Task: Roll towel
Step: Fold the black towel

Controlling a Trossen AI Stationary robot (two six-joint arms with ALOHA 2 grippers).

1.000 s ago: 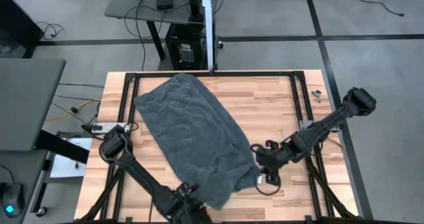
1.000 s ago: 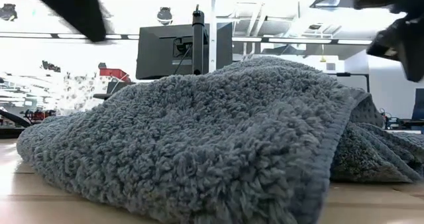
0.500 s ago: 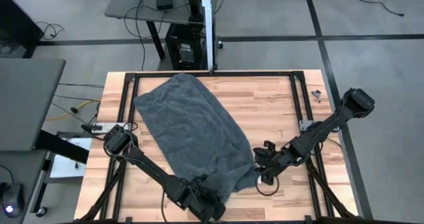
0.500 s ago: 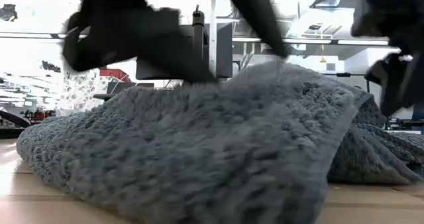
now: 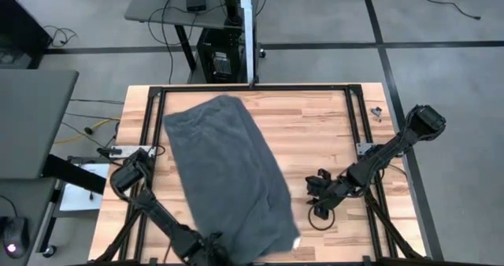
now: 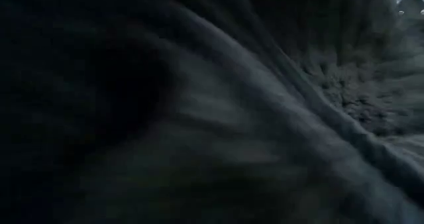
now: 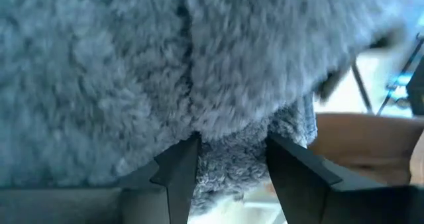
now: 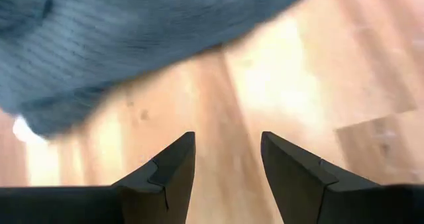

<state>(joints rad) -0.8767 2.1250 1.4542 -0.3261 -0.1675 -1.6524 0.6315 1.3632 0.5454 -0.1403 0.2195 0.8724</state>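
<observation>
The dark grey towel point(image 5: 224, 171) lies spread in a long slanted band from the table's far left to its near edge. A small white tag point(image 5: 296, 242) shows at its near right corner. My left gripper point(image 5: 220, 250) is at the towel's near end, shut on cloth point(image 7: 228, 177). The towel fills the low view point(image 6: 212, 105), close in front of that camera. My right gripper point(image 5: 317, 193) stands open over bare wood point(image 8: 225, 164), right of the towel and apart from it. My left gripper has a thick bunch of the towel's near end point(image 7: 232, 151) pinched between its two fingers point(image 7: 179, 174), which slant down at it. Whether it holds one layer or several, I cannot tell. The rest of the towel lies on the table.
A black frame rail point(image 5: 252, 87) runs around the tabletop. A dark cable loop point(image 5: 319, 219) lies by my right gripper, and a small object point(image 5: 376, 111) sits at the far right corner. Bare wood point(image 5: 315, 132) lies right of the towel.
My left gripper has gone down and toward the near left with the towel's near end. The towel has slid a little toward the near edge and straightened, its right edge drawing away from my right gripper; the cloth now covers the low camera. My right gripper has sunk toward the table.
</observation>
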